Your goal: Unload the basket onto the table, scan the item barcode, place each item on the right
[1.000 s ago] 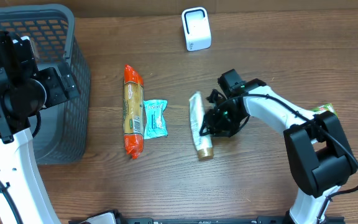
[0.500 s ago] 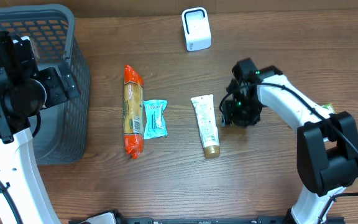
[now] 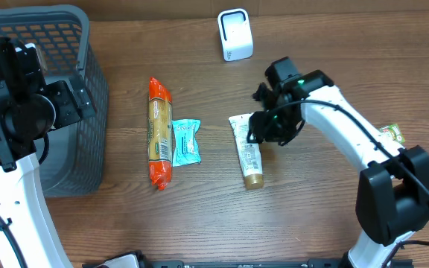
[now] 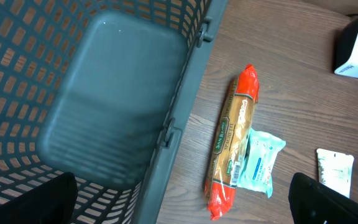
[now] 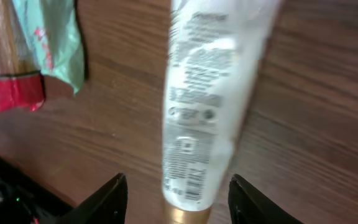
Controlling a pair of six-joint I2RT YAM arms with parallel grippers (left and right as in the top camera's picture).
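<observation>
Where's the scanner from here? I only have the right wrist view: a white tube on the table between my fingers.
Observer: The white scanner stands at the far edge of the table, beyond the crimped end of the tube.
Operator: Is the left gripper anywhere near?
Observer: No. It hangs open by the grey basket, far left.
Operator: Anything on my other side?
Observer: A small green packet lies near the right edge, partly hidden by the right arm.
</observation>
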